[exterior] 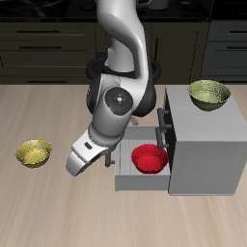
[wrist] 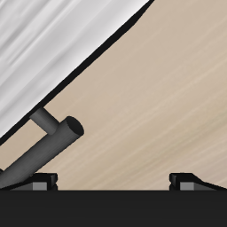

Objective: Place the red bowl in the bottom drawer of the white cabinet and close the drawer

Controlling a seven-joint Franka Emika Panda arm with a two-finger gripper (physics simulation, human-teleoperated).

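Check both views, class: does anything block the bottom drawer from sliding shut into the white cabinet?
Nothing visible does. The red bowl sits inside the open bottom drawer of the white cabinet. The gripper is outside the drawer's front, beside its dark handle.

We take this for a kitchen, rendered in simulation. Behind the pale wood-grain table (exterior: pixel 39 111) runs a row of dark background cabinets (exterior: pixel 48 48) with long bar handles, like fitted kitchen units under a counter. Bowls add to the impression: an olive-green bowl (exterior: pixel 209 94) sits atop the white cabinet (exterior: pixel 207 145), and a yellow bowl (exterior: pixel 34 152) rests on the table.
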